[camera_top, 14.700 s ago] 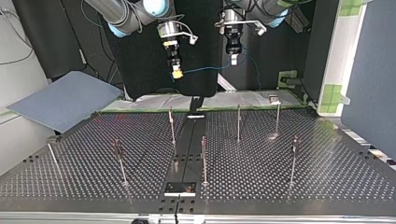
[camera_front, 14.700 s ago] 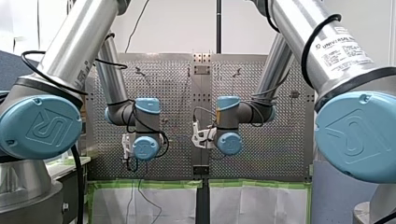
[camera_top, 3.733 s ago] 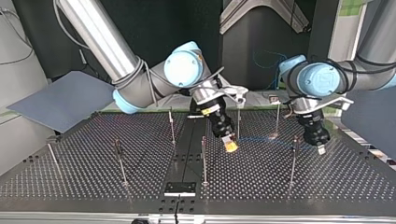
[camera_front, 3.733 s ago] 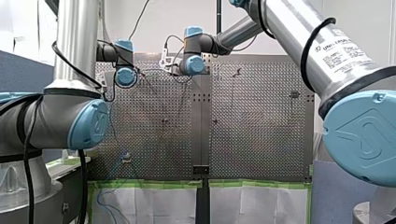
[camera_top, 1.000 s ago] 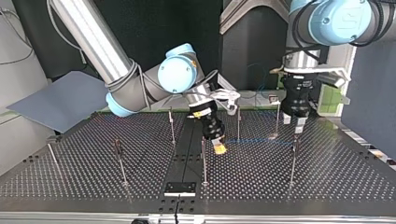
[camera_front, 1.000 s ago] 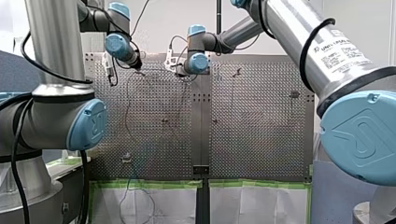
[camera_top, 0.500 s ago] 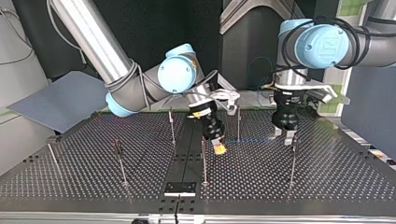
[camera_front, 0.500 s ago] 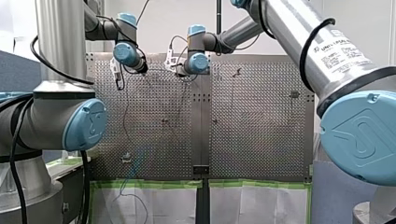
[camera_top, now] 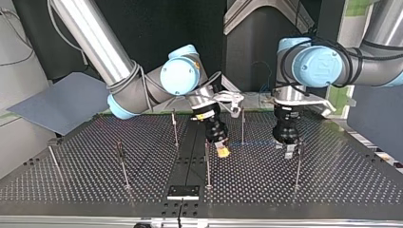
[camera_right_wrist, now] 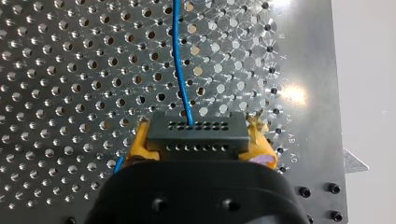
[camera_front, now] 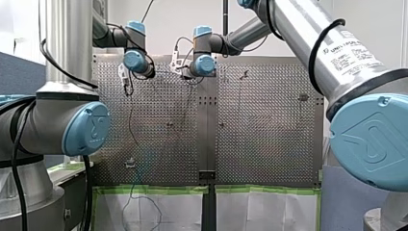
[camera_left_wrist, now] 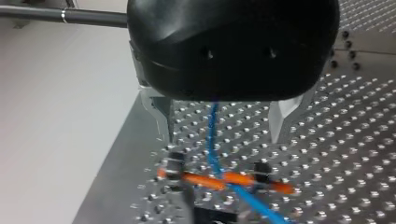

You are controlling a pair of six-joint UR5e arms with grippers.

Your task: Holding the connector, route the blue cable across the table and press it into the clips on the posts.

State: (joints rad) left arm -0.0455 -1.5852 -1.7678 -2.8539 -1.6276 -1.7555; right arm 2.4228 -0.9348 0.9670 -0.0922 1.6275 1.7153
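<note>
Top view showed the perforated table (camera_top: 332, 190) with my right gripper (camera_top: 222, 151) clamping the connector (camera_right_wrist: 198, 130) near its middle and my left gripper (camera_left_wrist: 222, 137), fingers (camera_left_wrist: 280, 119) spread, straddling the blue cable (camera_left_wrist: 212, 140) over an orange clip (camera_left_wrist: 224, 179). Seating looked unfinished; other clips likely awaited cable. The posts (camera_top: 298, 164) stood well apart, leaving open lanes.

Both arms bent down, grippers near each other.
My left gripper (camera_left_wrist: 222, 135) gapes; my right gripper (camera_top: 222, 151) clamps the connector (camera_right_wrist: 198, 132).
</note>
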